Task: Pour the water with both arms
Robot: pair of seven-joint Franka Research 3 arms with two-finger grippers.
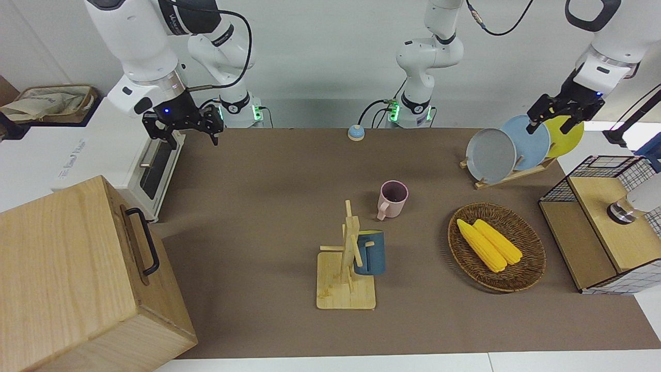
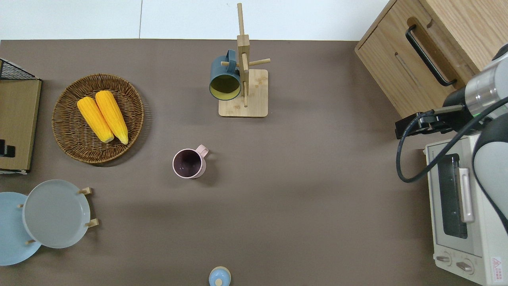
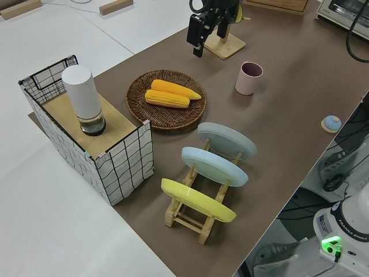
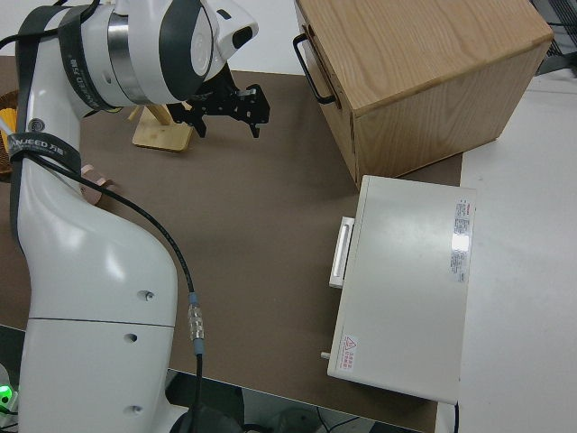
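Observation:
A pink mug (image 1: 392,198) stands upright mid-table, dark inside. A blue mug (image 1: 371,252) hangs on the wooden mug tree (image 1: 347,281), farther from the robots. A white cylinder bottle (image 3: 85,95) stands on the wooden shelf of the wire basket (image 3: 124,156) at the left arm's end. My left gripper (image 1: 551,126) hangs open and empty in the air at that end of the table. My right gripper (image 1: 185,137) hangs open and empty over the mat edge beside the toaster oven (image 1: 150,160). No water shows.
A large wooden box (image 1: 77,279) with a black handle and the toaster oven fill the right arm's end. A plate rack (image 1: 508,150) with three plates, a wicker basket (image 1: 537,258) holding two corn cobs and a small blue bell (image 1: 356,133) also sit on the brown mat.

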